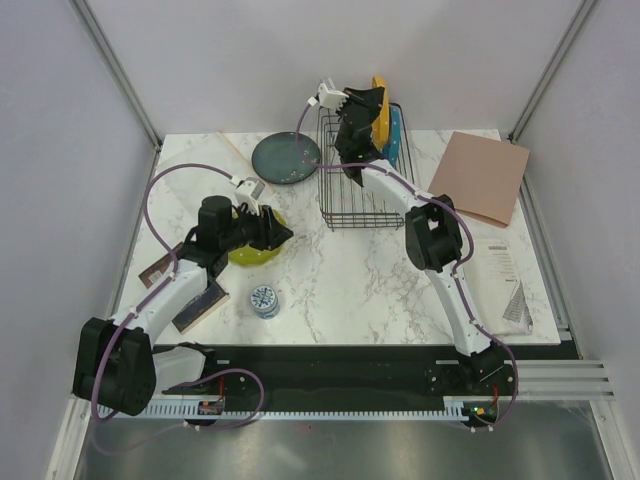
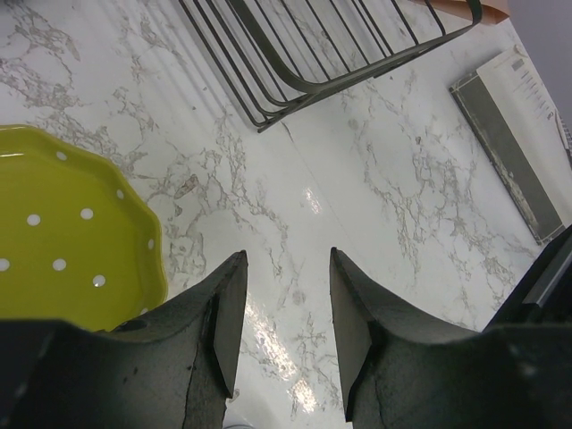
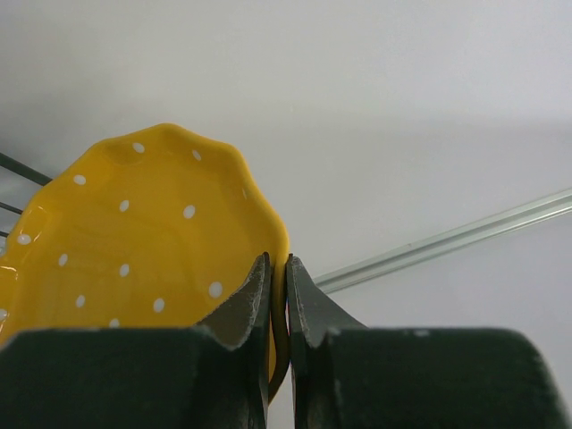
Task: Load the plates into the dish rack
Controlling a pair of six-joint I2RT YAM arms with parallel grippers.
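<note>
Left of the dish rack (image 1: 356, 226), the left hand (image 2: 286, 268) hangs open beside the lime-green plate (image 2: 63, 241), which lies flat on the tabletop (image 1: 350, 290). The dark teal plate (image 1: 286, 158) lies touching the rack's far-left corner. Over the rack, the right hand (image 3: 278, 268) pinches the orange plate (image 3: 134, 241) by its rim, and the blue plate (image 1: 397, 135) stands inside. One looks loaded; three remain.

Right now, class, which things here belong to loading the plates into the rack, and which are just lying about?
For the job: rack, orange plate, blue plate, teal plate, green plate.
Lying about: tin, brown sheet, leaflet.
</note>
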